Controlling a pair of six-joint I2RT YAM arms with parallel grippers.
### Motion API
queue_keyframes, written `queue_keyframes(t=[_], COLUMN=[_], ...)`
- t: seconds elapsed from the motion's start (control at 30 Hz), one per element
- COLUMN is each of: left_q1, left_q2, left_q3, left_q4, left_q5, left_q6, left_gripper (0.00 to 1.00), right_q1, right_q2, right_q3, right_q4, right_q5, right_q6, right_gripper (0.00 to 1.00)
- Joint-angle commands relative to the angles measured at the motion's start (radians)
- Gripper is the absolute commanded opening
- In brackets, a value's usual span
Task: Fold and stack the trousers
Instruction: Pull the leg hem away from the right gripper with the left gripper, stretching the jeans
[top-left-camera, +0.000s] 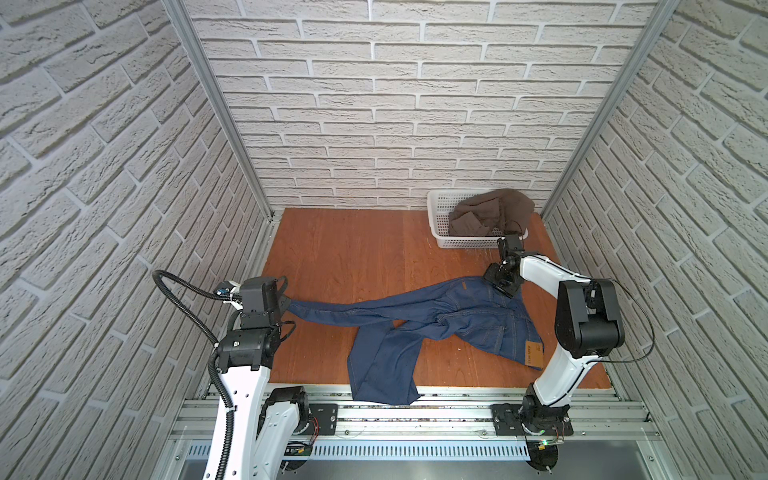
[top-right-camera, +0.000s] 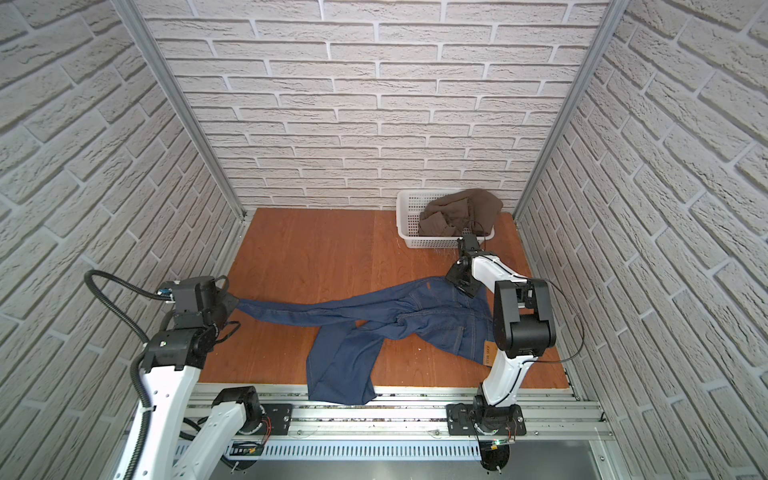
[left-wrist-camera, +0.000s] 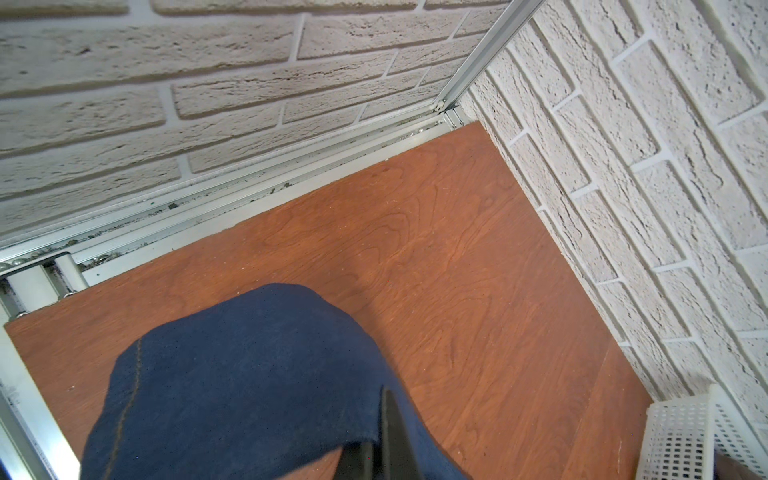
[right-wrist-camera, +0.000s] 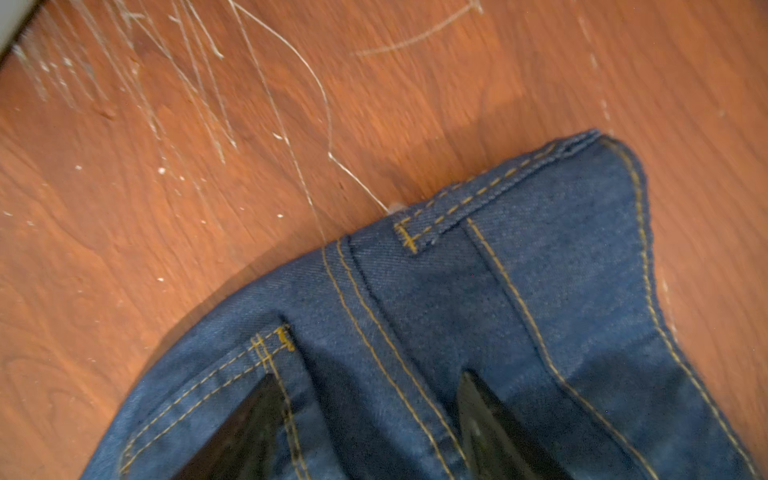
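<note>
Pincer on the left arm (top-left-camera: 286, 304) (top-right-camera: 232, 301): jaws together, clamped on the hem of one leg of the jeans (top-left-camera: 457, 320) (top-right-camera: 415, 320), near the left edge of the desk (top-left-camera: 353, 249). In the left wrist view, the denim (left-wrist-camera: 249, 374) bulges up over one dark finger (left-wrist-camera: 392, 428) and hides the rest of the grip.

Right pincer (top-left-camera: 500, 283) (top-right-camera: 461, 282) (right-wrist-camera: 369, 374): jaws apart, tips pointing down onto the waist end of the jeans. In the right wrist view both black fingers (right-wrist-camera: 249, 424) sit on the denim (right-wrist-camera: 540, 332), one by a back pocket corner and one past the double orange seam, with the waistband and a belt loop just beyond. I cannot tell whether any cloth is pinched yet.

Jeans lie unfolded and rumpled across the desk, with the waist toward the right edge and the tan patch (top-left-camera: 534, 353) (top-right-camera: 487, 353) facing up beside the right arm. One leg is stretched toward the left edge into the left pincer. The other leg bends toward the near edge, and its hem hangs over that edge onto the metal rail (top-left-camera: 457, 405).

White scratches (right-wrist-camera: 187, 83) mark the wood beyond the waistband. A white plastic basket (top-left-camera: 436, 216) (top-right-camera: 405, 216) (left-wrist-camera: 685, 436) stands at the far right corner, and a brown garment (top-left-camera: 490, 212) (top-right-camera: 457, 212) is heaped in it and spills over the rim.
</note>
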Motion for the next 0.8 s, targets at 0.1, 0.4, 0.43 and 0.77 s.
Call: queue_keyframes(t=[0.1, 0.4, 0.43, 0.77], left_q1=[0.031, 0.065, 0.066, 0.097], left_q2=[-0.022, -0.017, -0.017, -0.007], left_q3=[0.014, 0.047, 0.049, 0.073], left_q4=[-0.013, -0.028, -0.029, -0.028], left_q5=[-0.015, -0.009, -0.007, 0.005], left_q6=[0.041, 0.069, 0.071, 0.093], left_gripper=[0.0, 0.0, 0.0, 0.0], right_q1=[0.007, 0.004, 0.004, -0.029], right_q2=[-0.002, -0.148, -0.17, -0.348], right_q3=[0.015, 0.13, 0.147, 0.183], right_q4=[-0.038, -0.106, -0.119, -0.189], right_q5=[0.023, 0.051, 0.06, 0.094], right_q6=[-0.011, -0.047, -0.055, -0.099], right_gripper=[0.33, 0.05, 0.06, 0.06])
